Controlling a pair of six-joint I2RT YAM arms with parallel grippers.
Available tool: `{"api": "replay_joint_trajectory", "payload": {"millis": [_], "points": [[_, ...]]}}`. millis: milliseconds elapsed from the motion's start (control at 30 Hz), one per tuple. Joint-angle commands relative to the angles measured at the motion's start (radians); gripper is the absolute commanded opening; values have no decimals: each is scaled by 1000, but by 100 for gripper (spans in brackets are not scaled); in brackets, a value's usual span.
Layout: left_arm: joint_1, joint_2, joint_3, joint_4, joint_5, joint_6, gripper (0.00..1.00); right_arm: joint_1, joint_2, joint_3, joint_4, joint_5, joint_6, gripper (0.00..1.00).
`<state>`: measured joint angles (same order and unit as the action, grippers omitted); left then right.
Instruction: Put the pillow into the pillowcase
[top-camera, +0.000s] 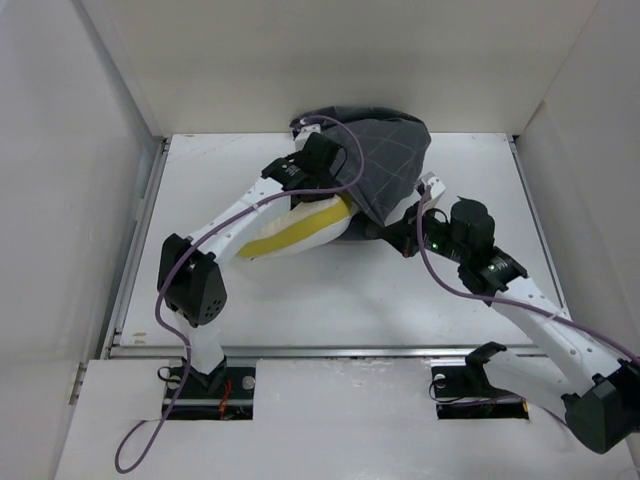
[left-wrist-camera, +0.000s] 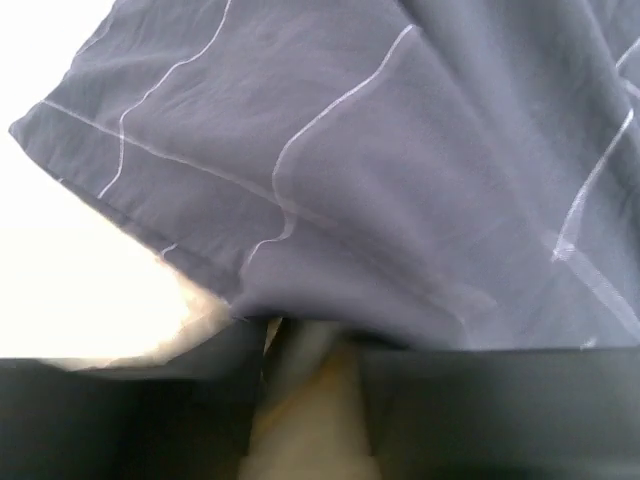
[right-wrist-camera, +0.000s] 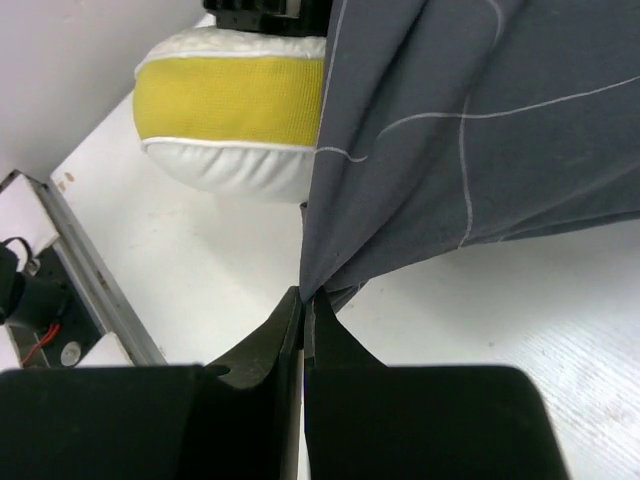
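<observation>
The cream pillow (top-camera: 300, 232) with its yellow side band lies mid-table, its far end tucked under the dark grey grid-lined pillowcase (top-camera: 385, 160). My left gripper (top-camera: 322, 152) reaches to that far end. In the left wrist view the pillowcase (left-wrist-camera: 380, 170) drapes over the left gripper (left-wrist-camera: 315, 345), whose dark fingers pinch cream pillow fabric (left-wrist-camera: 315, 420). My right gripper (top-camera: 392, 232) sits at the pillowcase's near right edge. Up close the right gripper (right-wrist-camera: 307, 298) is shut on a pinched corner of the pillowcase (right-wrist-camera: 450, 120), with the pillow (right-wrist-camera: 235, 100) behind it.
The white table (top-camera: 300, 310) is boxed in by white walls at the back and on both sides. A metal rail (top-camera: 330, 350) runs along its near edge, with the two arm bases below it. Purple cables loop off both arms.
</observation>
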<state>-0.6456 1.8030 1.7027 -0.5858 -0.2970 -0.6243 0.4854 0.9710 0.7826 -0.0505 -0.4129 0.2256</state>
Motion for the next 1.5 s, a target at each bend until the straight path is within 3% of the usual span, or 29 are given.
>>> {"api": "replay_joint_trajectory", "payload": {"millis": [0,33,67,100,167,200,300,367,433,467,633,800,967,1133,1200,1400,1467], "points": [[29,36,23,57,-26,37,44,9,4,15,-20,-6,-6,0],[3,36,6,57,-5,63,54,9,18,15,-20,-6,-6,0],[-9,36,-11,57,18,77,93,9,29,15,-29,-6,-15,0],[-20,16,-30,57,68,87,100,9,49,15,-29,-6,-15,0],[-39,-51,-118,57,90,87,100,9,61,15,-52,-20,-51,0],[-52,-80,-152,57,102,87,100,9,61,15,-81,-20,-51,5],[-74,-218,-297,44,142,64,100,9,61,15,-146,40,-111,27],[-84,-322,-404,34,167,32,100,9,61,15,-163,69,-100,49],[-85,-379,-458,-3,179,6,100,9,61,24,-173,80,-91,64],[-85,-431,-484,-17,179,-29,100,9,61,33,-173,80,-100,66],[-85,-553,-615,-127,110,-156,100,28,126,108,-173,123,-137,69],[-34,-643,-747,-134,101,-310,100,214,294,338,-207,400,-310,69],[95,-757,-969,114,196,-414,100,243,552,498,-232,375,-552,75],[190,-769,-1063,493,317,-398,100,254,782,680,-258,514,-709,77],[211,-714,-1063,541,343,-374,100,254,836,714,-236,569,-735,78],[221,-574,-1019,590,364,-331,100,254,998,849,-244,522,-735,78],[230,-535,-1019,622,378,-319,94,245,1028,872,-232,574,-706,78]]}}
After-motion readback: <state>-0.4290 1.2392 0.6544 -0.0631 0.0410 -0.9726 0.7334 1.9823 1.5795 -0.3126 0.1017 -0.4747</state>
